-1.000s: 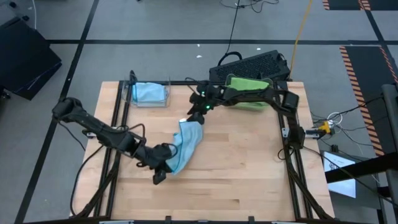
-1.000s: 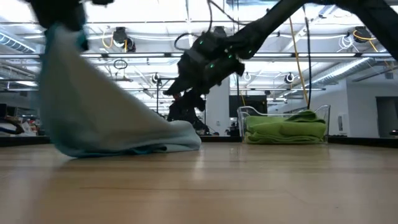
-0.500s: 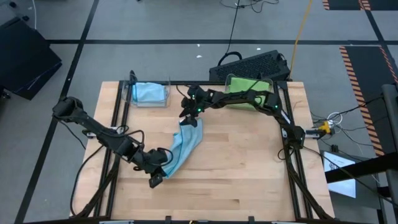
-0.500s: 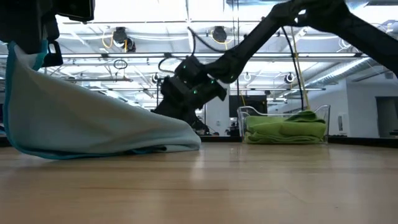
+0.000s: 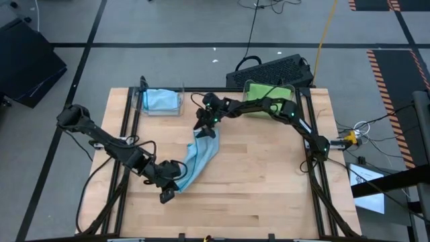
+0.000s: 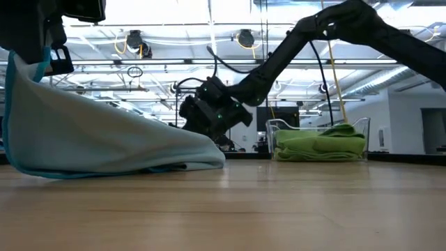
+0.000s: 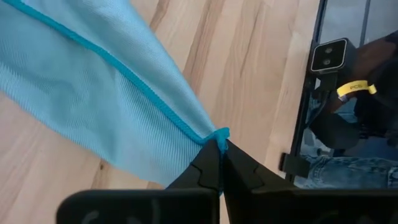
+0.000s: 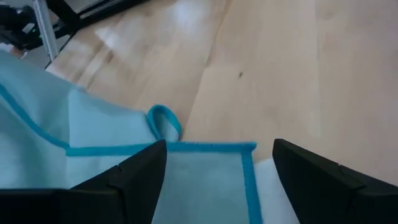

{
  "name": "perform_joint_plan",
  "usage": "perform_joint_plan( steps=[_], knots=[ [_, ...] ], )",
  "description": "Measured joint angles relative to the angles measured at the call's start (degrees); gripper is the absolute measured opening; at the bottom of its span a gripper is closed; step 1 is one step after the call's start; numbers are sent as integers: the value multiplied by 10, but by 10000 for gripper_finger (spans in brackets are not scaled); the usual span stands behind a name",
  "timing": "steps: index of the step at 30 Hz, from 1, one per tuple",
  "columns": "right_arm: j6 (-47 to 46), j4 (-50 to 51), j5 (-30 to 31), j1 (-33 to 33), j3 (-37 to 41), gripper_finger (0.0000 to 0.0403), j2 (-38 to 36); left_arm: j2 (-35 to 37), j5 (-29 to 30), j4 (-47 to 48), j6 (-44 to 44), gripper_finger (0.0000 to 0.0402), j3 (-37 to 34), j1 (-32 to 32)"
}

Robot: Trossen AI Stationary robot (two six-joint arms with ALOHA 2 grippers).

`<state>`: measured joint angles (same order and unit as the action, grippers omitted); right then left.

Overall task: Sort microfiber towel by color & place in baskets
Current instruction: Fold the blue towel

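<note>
A light blue microfiber towel (image 5: 196,156) lies stretched on the wooden table, its far end (image 8: 186,168) flat on the wood. My left gripper (image 7: 219,149) is shut on its near corner, toward the table's front left (image 5: 171,185). My right gripper (image 8: 217,180) is open, just above the towel's far end (image 5: 205,126); its fingers stand on either side of a hemmed corner with a small loop (image 8: 165,121). One clear basket (image 5: 161,101) at the far left holds blue towels. The other basket (image 5: 269,94) at the far right holds green towels. My left gripper pinches the towel's near corner (image 7: 219,134) between its two fingertips, right at the teal hem. The corner is lifted off the table (image 6: 28,66). The towel slopes down from it, and its far part (image 6: 188,159) lies on the table.
A black bag with a handle lies beyond the table's far edge, behind the green basket. Black frame rails (image 5: 127,128) run along the table's left and right sides. Bare wood (image 5: 262,175) shows at the middle and right of the table.
My right gripper has gone down and toward the table's left and near edges, onto the towel's far end. My left gripper has carried the near corner a little toward the table's left and near edges, drawing the towel out longer; the far end has stayed in place.
</note>
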<state>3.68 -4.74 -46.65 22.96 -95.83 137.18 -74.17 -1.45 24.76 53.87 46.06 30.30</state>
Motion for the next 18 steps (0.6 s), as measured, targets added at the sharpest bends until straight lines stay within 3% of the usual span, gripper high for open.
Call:
perform_joint_plan(
  steps=[11, 18],
  knots=[
    [26, -41, 0, -5, 0, 277, 21, 0, -5, 6, 3, 9, 0, 0],
    [95, -14, 5, -19, 0, 215, 21, 0, -5, 8, 3, 8, 0, 0]
  ],
)
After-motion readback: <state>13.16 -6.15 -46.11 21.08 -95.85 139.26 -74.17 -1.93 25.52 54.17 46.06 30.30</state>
